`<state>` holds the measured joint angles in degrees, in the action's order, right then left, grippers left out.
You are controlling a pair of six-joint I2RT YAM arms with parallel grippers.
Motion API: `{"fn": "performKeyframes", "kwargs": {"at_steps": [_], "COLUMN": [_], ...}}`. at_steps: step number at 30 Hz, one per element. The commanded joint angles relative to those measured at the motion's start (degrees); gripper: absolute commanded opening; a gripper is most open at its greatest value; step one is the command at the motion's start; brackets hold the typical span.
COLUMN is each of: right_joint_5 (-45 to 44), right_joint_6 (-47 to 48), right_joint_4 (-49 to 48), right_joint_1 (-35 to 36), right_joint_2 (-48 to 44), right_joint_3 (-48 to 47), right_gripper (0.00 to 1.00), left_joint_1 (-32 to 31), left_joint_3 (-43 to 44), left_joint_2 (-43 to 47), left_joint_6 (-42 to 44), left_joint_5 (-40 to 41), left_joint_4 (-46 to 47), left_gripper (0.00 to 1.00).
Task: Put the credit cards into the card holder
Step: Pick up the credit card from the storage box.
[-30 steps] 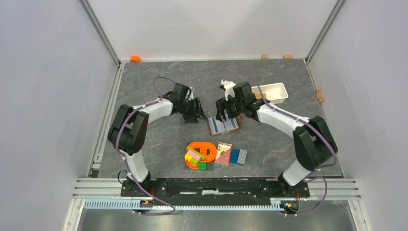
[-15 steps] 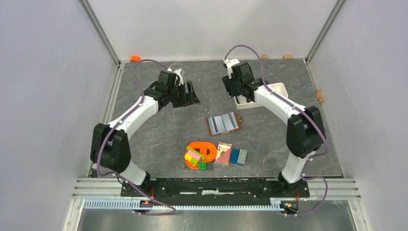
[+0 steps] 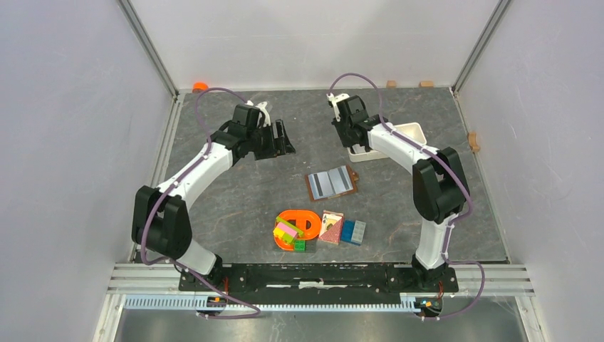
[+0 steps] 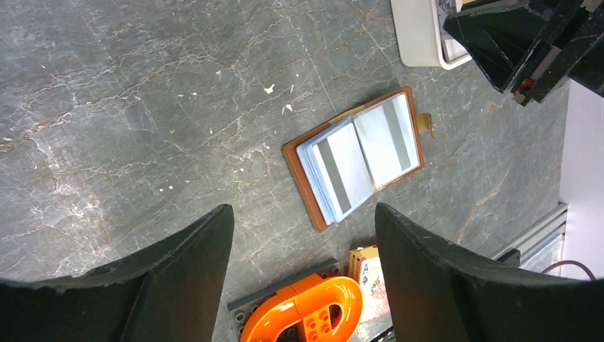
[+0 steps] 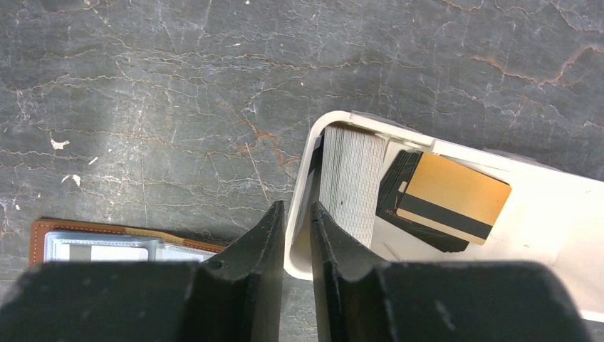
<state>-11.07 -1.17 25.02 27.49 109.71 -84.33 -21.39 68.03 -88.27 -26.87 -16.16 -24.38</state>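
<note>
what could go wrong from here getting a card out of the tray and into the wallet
The right gripper is above the white tray wall, with no card between its fingers; lowering there may push the tray.
The card stack stands tightly packed on edge, so several cards could come out together.
The card holder lies open and unheld, with the left gripper open and away from it; it might slide during insertion.

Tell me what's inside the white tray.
A pale stack of cards on edge at the white tray's end, and a gold card lying on dark cards. What lies beneath those is covered.
</note>
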Motion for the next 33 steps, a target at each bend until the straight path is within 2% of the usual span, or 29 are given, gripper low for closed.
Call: {"fn": "performKeyframes", "kwargs": {"at_steps": [1,9,14,17,21,27,30,33], "right_joint_5": [-1.70,-3.15,-3.52,-4.03,-3.03,3.40,10.25,19.62], "right_joint_6": [0.17,0.64,0.66,0.68,0.66,3.13,4.19,4.16], "right_joint_4": [-0.14,0.92,1.00,1.68,2.89,5.93,7.76,7.82], "right_joint_1": [-0.50,-0.77,-0.77,-0.77,-0.79,-0.74,-0.76,-0.77], "right_joint_2": [0.81,2.43,3.04,3.04,-0.80,-9.92,-13.84,-18.65], "right_joint_3": [-2.85,-3.25,-3.12,-3.96,-5.09,-6.35,-4.26,1.76], "right_gripper": [0.23,0.17,0.09,0.00,0.00,0.00,0.00,0.00], "left_joint_1": [-0.03,-0.03,-0.04,-0.01,-0.01,-0.36,-1.67,-3.40], "left_joint_3": [0.96,0.79,0.83,0.82,0.62,-1.03,-0.81,-1.65], "left_joint_2": [2.49,3.08,3.32,3.30,3.95,6.71,7.06,8.26], "left_joint_6": [2.18,2.18,2.19,2.31,3.50,6.92,10.42,12.81], "left_joint_5": [-0.39,-0.27,-0.20,-0.40,-1.89,-9.11,-14.57,-19.83], "left_joint_4": [-0.05,-0.05,-0.05,-0.05,0.65,5.09,5.89,8.03], "left_gripper": [0.80,0.80,0.80,0.80,0.80,0.79,0.78,0.77]}}
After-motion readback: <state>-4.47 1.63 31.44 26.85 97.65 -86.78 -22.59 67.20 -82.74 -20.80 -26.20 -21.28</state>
